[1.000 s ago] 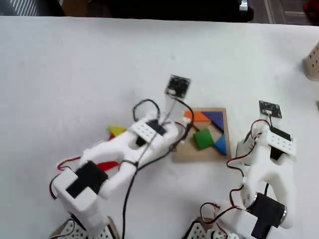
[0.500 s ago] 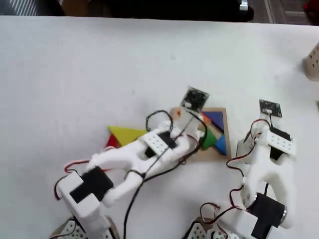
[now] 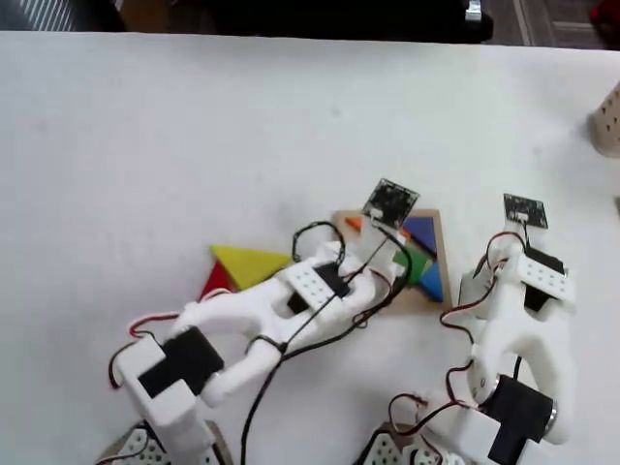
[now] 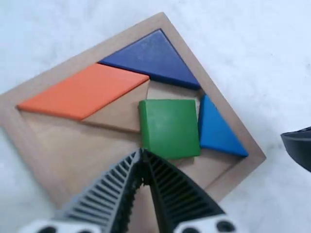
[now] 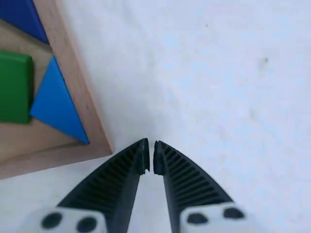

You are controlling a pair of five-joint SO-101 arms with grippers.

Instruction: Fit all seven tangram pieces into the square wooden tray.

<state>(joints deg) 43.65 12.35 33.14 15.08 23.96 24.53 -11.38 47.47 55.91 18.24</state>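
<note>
The left gripper (image 4: pixel 142 154) has been brought from the table (image 3: pixel 145 145) over the tray (image 4: pixel 73 67). It is closed on nothing, with its tip at the green square's (image 4: pixel 169 128) edge, so a nudge is probably intended. The yellow triangle (image 3: pixel 250 263) is now uncovered and the red triangle (image 3: pixel 215 281) still partly hidden by the left arm, left of the tray. The right gripper (image 5: pixel 150 156), closed and empty, has been kept beside the tray's corner.

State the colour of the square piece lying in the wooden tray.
The square piece is green, seen best in the left wrist view.
</note>
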